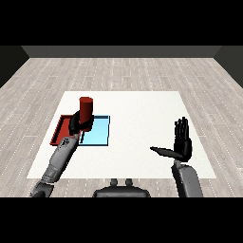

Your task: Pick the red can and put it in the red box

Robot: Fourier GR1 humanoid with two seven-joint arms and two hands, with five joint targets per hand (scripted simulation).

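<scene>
Behind left hand (76,125) and red can (86,109), red tray (60,129) partly hidden

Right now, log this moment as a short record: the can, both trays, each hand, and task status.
red can: upright, held in the left hand, over the boundary between the two trays
red tray: on the table, left of the light blue tray
light blue tray: on the table, against the red tray
left hand: fingers curled round the can
right hand: open, fingers straight, holding nothing
table: white
task status: can not yet set in the red tray
</scene>
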